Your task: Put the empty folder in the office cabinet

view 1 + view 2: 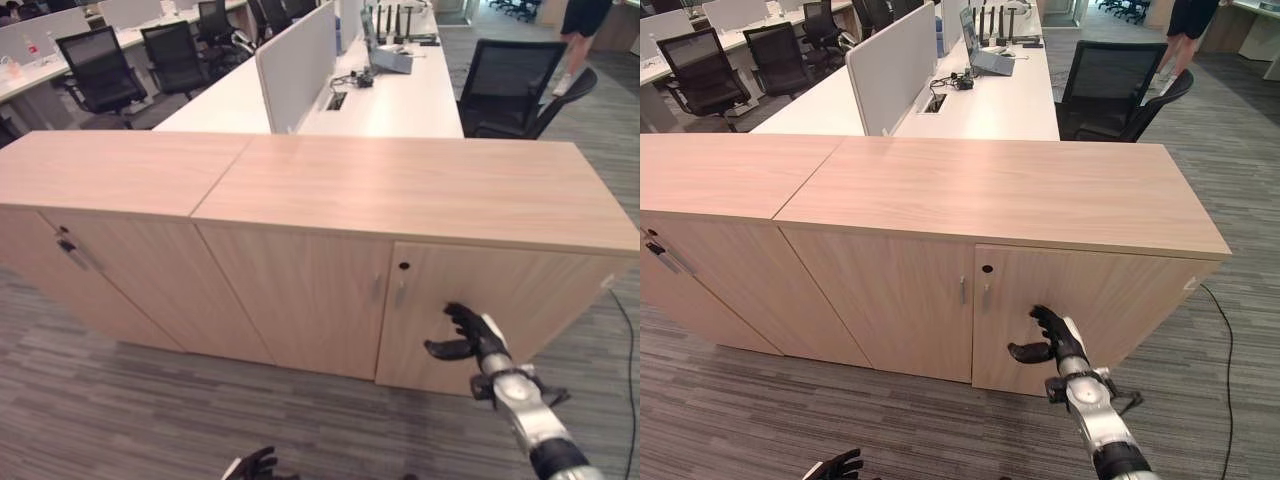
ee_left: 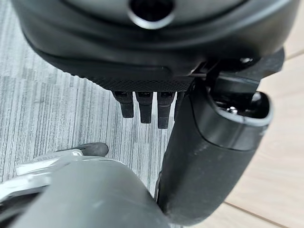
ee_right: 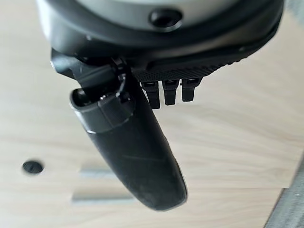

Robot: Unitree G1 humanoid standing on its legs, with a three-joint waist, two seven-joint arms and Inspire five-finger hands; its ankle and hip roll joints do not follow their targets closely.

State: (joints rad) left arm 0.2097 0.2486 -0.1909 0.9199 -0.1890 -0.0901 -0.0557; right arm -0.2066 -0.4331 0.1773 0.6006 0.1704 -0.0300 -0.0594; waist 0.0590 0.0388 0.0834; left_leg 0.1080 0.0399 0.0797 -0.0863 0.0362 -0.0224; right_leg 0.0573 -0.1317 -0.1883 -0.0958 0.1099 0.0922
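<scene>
A low light-wood office cabinet [image 1: 330, 190] stands across the view with all its doors closed. Two small metal handles [image 1: 389, 292] sit side by side where the middle and right doors meet, with a dark keyhole [image 1: 404, 266] above them. My right hand [image 1: 478, 340] is open in front of the right door [image 1: 1090, 300], lower than the handles and to their right, thumb pointing toward them. The right wrist view has the handles [image 3: 97, 173] and keyhole [image 3: 32, 166] just past the thumb [image 3: 137, 142]. My left hand [image 1: 255, 466] hangs low over the carpet, open and holding nothing.
Behind the cabinet are white desks [image 1: 400, 95] with a divider panel [image 1: 298, 65], a laptop [image 1: 385, 50] and black office chairs [image 1: 510, 85]. A person [image 1: 578, 30] stands at the far right back. A second cabinet [image 1: 90, 180] adjoins on the left. Grey carpet [image 1: 150, 410] lies in front.
</scene>
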